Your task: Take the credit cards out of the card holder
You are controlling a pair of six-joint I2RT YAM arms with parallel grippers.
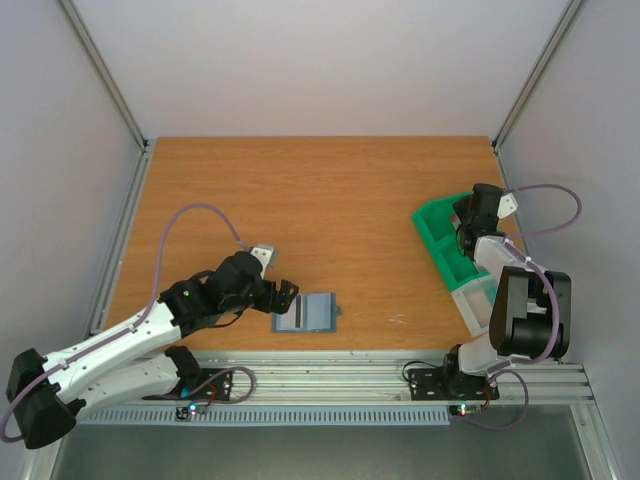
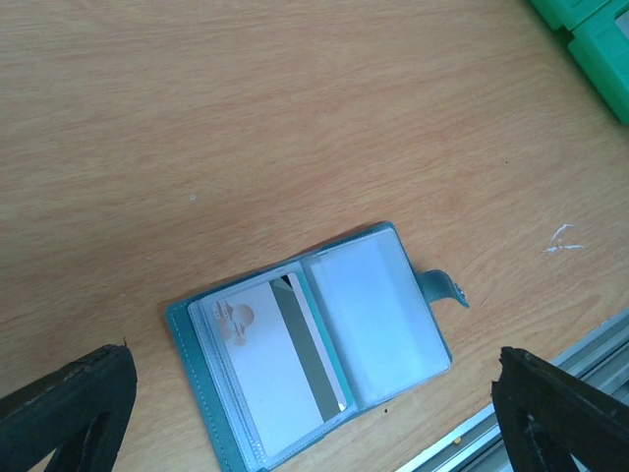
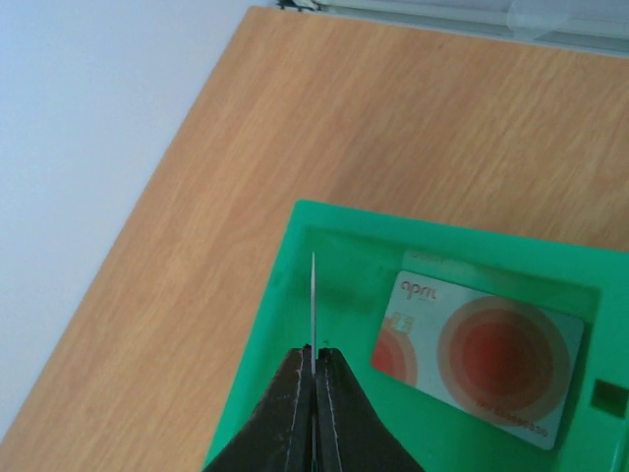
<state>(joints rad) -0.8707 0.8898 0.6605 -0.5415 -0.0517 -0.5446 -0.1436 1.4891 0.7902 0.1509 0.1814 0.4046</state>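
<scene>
The holder (image 1: 305,312) lies spread open well left of the bin (image 1: 435,225), a pale card (image 2: 280,364) in its pocket and the released left gripper (image 1: 287,298) just beside it. Above the bin, the right gripper (image 3: 314,359) is clenched on an edge-on card (image 3: 314,295); a red card (image 3: 482,354) lies inside.

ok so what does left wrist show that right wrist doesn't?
Left wrist only: the card holder spread open on the table, a pale card with a grey stripe in its left pocket, the right pocket looking empty, and the left gripper wide open over it.
Right wrist only: the right gripper shut on a thin card seen edge-on, over the green bin, where a red card lies flat.
Both: the table and the green bin, just a corner of it in left wrist.
</scene>
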